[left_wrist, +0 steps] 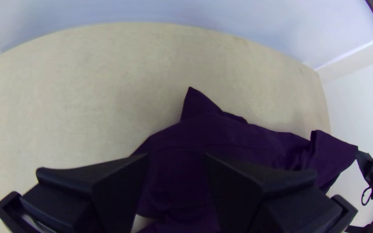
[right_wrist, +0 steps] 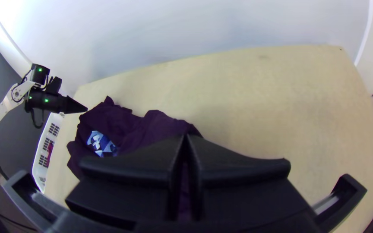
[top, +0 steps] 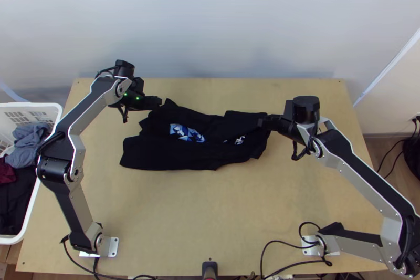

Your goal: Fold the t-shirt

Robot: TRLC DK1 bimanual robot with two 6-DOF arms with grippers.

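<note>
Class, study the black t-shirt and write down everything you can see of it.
The black t-shirt looks like soft fabric. It lies creased and partly folded on the wooden table, a blue-and-white print and a smaller white print showing. The right pincer is closed on one end; the open left pincer is near the other.
</note>
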